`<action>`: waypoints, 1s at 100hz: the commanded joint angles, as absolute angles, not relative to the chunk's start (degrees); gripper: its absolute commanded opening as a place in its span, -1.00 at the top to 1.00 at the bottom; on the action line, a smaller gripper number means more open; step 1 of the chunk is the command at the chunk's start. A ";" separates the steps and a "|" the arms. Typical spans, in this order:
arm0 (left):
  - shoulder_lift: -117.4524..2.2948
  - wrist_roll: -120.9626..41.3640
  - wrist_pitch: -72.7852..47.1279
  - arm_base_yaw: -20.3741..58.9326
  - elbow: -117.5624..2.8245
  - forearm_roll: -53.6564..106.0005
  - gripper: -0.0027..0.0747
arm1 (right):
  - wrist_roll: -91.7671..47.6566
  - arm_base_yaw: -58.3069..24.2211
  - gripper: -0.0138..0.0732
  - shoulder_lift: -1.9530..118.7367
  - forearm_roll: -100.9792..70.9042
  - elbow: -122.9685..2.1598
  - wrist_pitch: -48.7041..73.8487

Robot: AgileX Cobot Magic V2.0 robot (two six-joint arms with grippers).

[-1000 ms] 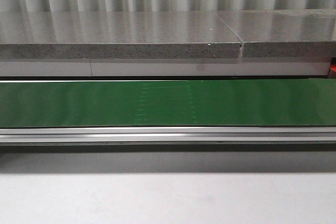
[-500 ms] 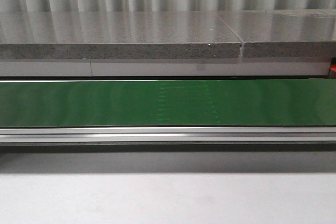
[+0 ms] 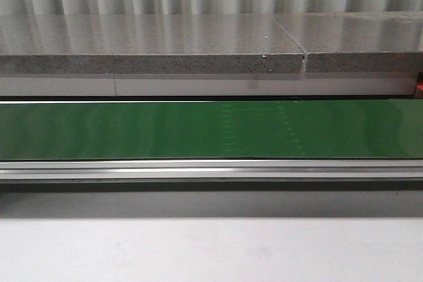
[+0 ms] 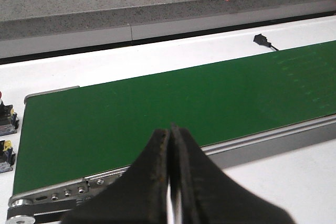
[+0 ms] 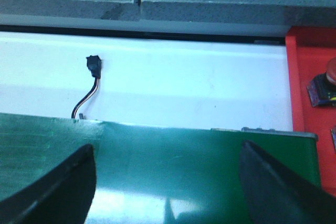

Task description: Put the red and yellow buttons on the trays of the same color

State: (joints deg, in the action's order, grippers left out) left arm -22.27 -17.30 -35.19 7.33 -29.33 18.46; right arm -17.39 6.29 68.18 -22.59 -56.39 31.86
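2 smooth black left fingers (image 4: 160, 153) pressed together, right fingers (image 5: 63, 182) apart over glossy green belt (image 3: 132, 130).

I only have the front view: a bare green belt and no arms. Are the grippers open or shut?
Observer: The left gripper is shut, fingers pressed together with nothing between them.
Operator: And the right?
Observer: The right gripper is wide open above the belt.
Operator: Any buttons anywhere?
Observer: A red button sits in the red tray just past the belt's end.
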 commanded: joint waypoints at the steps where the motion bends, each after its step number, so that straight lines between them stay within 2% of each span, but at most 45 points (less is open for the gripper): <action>1: -22.50 -17.36 -31.33 7.71 -30.78 19.84 0.98 | -18.38 5.97 -0.61 64.18 -22.27 -55.40 27.77; 34: -22.50 -17.36 -31.33 7.71 -30.78 19.84 0.98 | -18.38 5.97 -0.56 52.87 -22.27 -48.70 28.01; 41: -22.50 -17.36 -31.33 7.71 -30.78 19.84 0.98 | -18.38 5.97 -0.39 50.91 -22.27 -48.54 30.27; 66: -22.50 -17.36 -31.33 7.71 -30.78 19.84 0.98 | -18.38 5.97 0.66 47.42 -22.27 -48.54 33.40; 73: -22.50 -17.36 -31.33 7.71 -30.78 19.84 0.98 | -18.38 5.97 0.85 47.43 -22.27 -48.54 33.40; 100: -22.50 -17.36 -31.33 7.71 -30.78 19.84 0.98 | -18.38 5.97 0.84 47.52 -22.27 -48.54 34.43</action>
